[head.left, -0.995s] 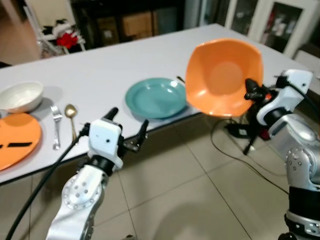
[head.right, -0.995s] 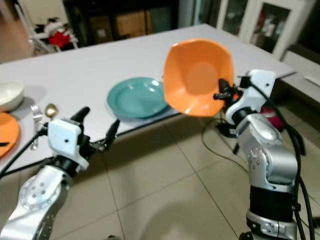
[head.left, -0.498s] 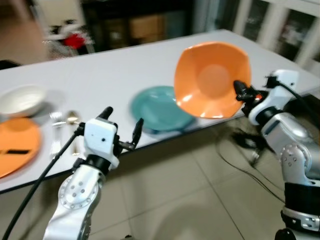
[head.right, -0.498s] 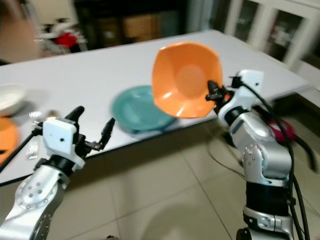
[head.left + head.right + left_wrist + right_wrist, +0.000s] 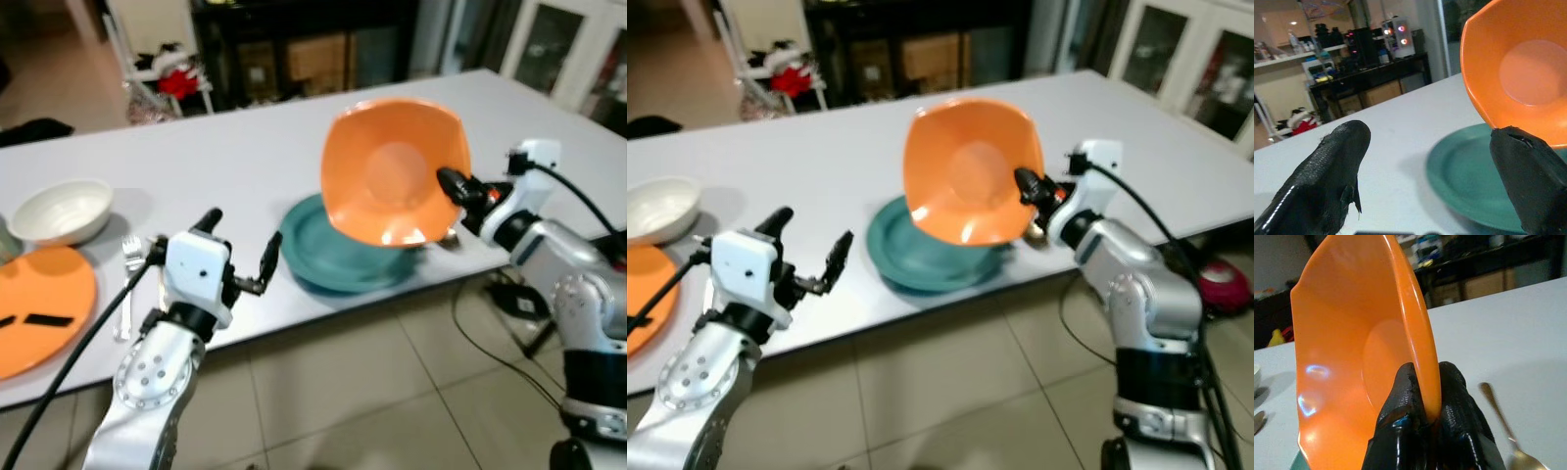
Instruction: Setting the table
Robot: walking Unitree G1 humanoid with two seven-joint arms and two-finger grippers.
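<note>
Fingers of my left gripper [image 5: 241,251] stand spread wide with nothing between them, hanging before the table's [image 5: 245,157] near edge. Beyond, my right gripper [image 5: 453,186] is pinched tight on the rim of the orange bowl [image 5: 392,171], holding it tilted on edge over the teal plate [image 5: 338,259]. Further left lie an orange plate [image 5: 44,304], a fork [image 5: 127,279] and a white bowl [image 5: 61,210].
</note>
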